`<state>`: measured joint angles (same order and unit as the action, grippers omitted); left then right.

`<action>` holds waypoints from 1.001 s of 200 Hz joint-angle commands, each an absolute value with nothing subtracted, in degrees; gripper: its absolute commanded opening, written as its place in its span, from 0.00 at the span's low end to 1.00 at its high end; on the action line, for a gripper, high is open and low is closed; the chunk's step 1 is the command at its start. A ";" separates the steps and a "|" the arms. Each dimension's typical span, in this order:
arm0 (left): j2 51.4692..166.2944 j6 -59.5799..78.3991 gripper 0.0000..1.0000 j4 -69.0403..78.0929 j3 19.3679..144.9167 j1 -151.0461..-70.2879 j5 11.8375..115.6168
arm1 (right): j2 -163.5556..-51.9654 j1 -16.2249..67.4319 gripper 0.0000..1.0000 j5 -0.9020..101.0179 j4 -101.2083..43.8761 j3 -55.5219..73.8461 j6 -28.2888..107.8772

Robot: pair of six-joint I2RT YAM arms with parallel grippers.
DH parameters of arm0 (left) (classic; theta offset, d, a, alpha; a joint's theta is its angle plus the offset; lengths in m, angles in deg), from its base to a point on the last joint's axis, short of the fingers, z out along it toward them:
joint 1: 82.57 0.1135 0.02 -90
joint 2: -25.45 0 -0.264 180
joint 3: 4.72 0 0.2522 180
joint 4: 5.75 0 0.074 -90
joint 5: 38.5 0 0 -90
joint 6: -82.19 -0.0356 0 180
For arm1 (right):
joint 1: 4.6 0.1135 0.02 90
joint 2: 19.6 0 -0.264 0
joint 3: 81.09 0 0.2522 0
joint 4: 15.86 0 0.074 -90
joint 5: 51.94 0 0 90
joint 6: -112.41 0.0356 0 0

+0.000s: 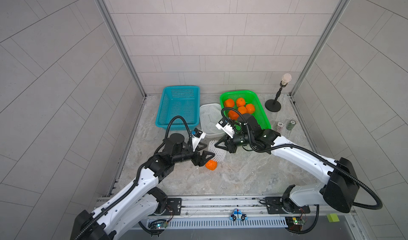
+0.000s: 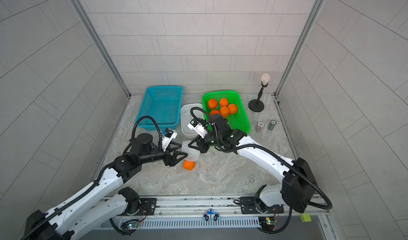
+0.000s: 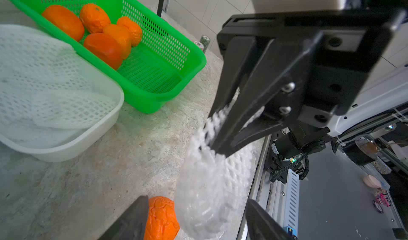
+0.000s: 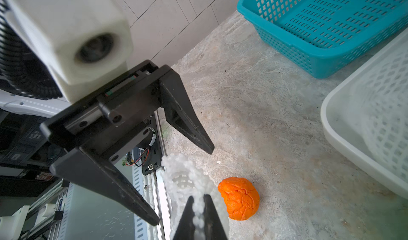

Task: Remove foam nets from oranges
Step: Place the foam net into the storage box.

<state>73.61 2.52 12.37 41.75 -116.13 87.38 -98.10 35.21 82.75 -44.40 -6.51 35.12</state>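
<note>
A white foam net [image 1: 217,153] [image 2: 190,152] hangs stretched above the table, pinched at its upper end by my right gripper [image 1: 216,145] [image 4: 198,216], which is shut on it. A bare orange [image 1: 211,165] [image 4: 239,198] lies on the table right beside the net's [image 3: 209,183] lower end. My left gripper [image 1: 208,152] [image 3: 198,222] is open, its jaws standing wide on either side of the net and the orange [image 3: 162,219] and pinching nothing. Several bare oranges [image 1: 242,109] sit in the green basket [image 1: 237,93]. Several loose foam nets [image 1: 209,117] lie in the white tub [image 1: 212,136].
An empty blue basket [image 1: 176,126] stands at the back left, next to the tub. A black stand with a pale ball top [image 1: 273,105] and two chip stacks [image 1: 280,126] [image 1: 291,124] are at the right. The metal rail [image 1: 220,202] runs along the front edge.
</note>
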 commanded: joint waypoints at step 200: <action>84.12 13.56 0.00 22.77 55.36 -114.90 80.27 | -86.02 28.51 0.71 65.13 -43.78 -15.31 36.20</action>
<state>80.89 12.66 20.37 51.30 -116.04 82.85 -91.76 31.15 72.82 -46.79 -9.96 34.22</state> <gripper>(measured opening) 0.047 0.685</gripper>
